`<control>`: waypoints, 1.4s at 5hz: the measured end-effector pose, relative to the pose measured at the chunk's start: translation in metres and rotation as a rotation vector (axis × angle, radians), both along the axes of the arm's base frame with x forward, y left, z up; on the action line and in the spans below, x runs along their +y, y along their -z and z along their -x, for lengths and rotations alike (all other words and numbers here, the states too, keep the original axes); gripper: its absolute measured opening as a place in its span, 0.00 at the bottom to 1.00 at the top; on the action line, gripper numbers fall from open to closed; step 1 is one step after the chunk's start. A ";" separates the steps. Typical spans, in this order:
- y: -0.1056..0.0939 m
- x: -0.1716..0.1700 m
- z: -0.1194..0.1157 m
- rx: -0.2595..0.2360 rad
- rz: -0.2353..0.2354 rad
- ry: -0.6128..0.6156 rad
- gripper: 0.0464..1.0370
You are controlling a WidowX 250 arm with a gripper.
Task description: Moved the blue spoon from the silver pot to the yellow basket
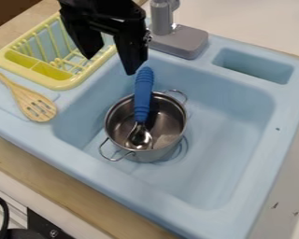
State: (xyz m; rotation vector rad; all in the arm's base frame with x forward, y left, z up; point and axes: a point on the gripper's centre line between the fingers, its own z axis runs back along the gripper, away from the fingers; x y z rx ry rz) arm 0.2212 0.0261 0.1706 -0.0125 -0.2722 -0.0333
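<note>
The move had yet to begin: the blue spoon (143, 95) lay in the silver pot (151, 155), its metal end toward six o'clock, its handle sticking out past the rim at twelve. The gripper (111, 63) was at eleven o'clock from the pot, fingers wide apart with nothing between them, one tip near the handle. Grasp, lift and placing all remained; the yellow basket (63, 84) sat between ten and eleven o'clock from the pot.
</note>
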 end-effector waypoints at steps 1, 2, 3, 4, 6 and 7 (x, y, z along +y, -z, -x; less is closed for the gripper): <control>0.005 -0.001 0.002 0.015 0.004 -0.003 0.96; 0.028 -0.008 -0.002 0.037 0.010 -0.029 0.96; 0.038 -0.015 -0.005 0.012 0.013 -0.059 0.96; 0.053 -0.024 -0.011 0.029 0.031 -0.114 0.96; 0.077 -0.017 -0.019 0.095 0.060 -0.252 0.96; 0.085 -0.017 -0.021 0.114 0.046 -0.269 0.96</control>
